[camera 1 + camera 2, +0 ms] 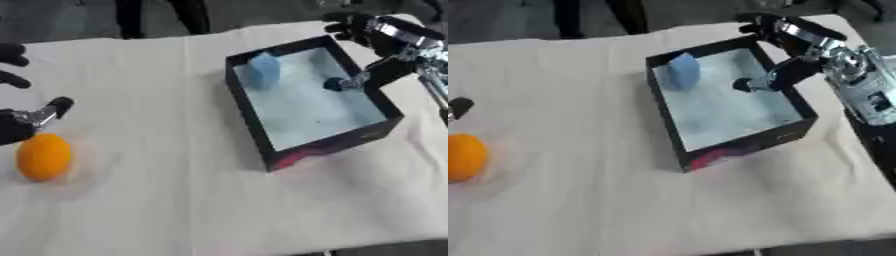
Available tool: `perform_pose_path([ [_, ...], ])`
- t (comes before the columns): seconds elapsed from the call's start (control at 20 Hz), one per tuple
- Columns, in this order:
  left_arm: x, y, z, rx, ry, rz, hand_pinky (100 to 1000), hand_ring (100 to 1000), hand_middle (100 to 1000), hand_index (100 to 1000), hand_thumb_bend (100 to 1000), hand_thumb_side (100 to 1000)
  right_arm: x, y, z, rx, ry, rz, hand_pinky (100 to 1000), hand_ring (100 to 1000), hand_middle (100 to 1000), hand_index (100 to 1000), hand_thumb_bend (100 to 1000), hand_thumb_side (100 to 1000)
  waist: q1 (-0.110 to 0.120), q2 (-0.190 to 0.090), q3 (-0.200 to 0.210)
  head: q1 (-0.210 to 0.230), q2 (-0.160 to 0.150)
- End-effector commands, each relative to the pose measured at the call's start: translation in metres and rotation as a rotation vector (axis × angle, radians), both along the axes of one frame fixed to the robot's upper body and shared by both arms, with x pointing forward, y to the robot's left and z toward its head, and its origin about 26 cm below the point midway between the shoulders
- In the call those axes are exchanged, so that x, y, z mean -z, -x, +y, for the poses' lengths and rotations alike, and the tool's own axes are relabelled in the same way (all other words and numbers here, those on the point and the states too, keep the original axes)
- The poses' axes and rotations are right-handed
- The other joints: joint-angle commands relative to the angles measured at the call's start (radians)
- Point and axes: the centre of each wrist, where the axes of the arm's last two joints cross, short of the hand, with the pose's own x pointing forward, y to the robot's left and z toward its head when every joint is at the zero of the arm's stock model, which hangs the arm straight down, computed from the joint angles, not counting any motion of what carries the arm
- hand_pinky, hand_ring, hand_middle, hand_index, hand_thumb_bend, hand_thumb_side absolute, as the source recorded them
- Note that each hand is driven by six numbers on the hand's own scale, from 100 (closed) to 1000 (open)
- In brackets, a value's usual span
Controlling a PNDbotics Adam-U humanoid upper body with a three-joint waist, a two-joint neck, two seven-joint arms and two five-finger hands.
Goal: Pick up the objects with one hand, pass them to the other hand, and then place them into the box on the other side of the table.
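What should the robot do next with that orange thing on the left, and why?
Probably close the left hand down around the orange object. It lies on the cloth just beside that hand, ungrasped, while a blue object already sits in the box and the right hand is over it.

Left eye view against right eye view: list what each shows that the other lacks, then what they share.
Only the left eye view shows most of the left robot hand, open, just above the orange object; the right eye view catches only a fingertip of it at its left edge. Only the right eye view shows more of the right forearm's silver casing. Both show the black box with a blue object inside, the right robot hand reaching over the box's far corner, and the white tablecloth.
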Motion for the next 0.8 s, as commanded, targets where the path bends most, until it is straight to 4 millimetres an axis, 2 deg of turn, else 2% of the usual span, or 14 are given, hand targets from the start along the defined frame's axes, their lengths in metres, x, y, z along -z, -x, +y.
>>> perform_pose_path([
  [0.05,-0.010,0.003,0.007,-0.016,-0.007,-0.036,885,616,695,807,560,131,-0.019,0.007,-0.001,0.009,-0.020,-0.053,1000,1000,1000,976,487,100,-0.001,-0.040,0.001,0.005,-0.005],
  [0.3,-0.010,0.002,0.008,-0.021,-0.004,-0.036,884,614,666,806,552,131,-0.026,0.012,0.004,0.005,-0.106,-0.048,978,1000,1000,964,417,101,-0.001,-0.039,0.002,0.009,-0.003],
  [0.35,-0.010,0.002,0.008,-0.024,-0.003,-0.037,883,613,664,806,548,130,-0.027,0.013,0.006,0.002,-0.139,-0.039,979,1000,1000,964,428,170,-0.001,-0.039,0.003,0.011,-0.002],
  [0.55,-0.013,0.002,0.013,-0.047,-0.006,-0.045,883,614,660,805,546,127,-0.036,0.019,0.014,-0.039,-0.261,-0.022,988,1000,1000,975,465,313,0.002,-0.039,0.006,0.033,-0.002],
  [0.65,-0.015,0.001,0.017,-0.062,-0.013,-0.050,882,616,663,807,547,128,-0.039,0.021,0.018,-0.067,-0.281,-0.023,998,1000,1000,995,511,385,0.004,-0.039,0.008,0.052,-0.002],
  [0.75,-0.019,0.001,0.023,-0.085,-0.029,-0.056,881,621,667,809,552,127,-0.042,0.024,0.021,-0.103,-0.289,-0.022,1000,1000,1000,1000,539,403,0.007,-0.039,0.008,0.075,-0.006],
  [0.8,-0.021,0.000,0.027,-0.097,-0.042,-0.058,882,628,673,813,556,133,-0.043,0.025,0.022,-0.120,-0.293,-0.023,1000,1000,1000,1000,549,382,0.009,-0.040,0.008,0.085,-0.009],
])
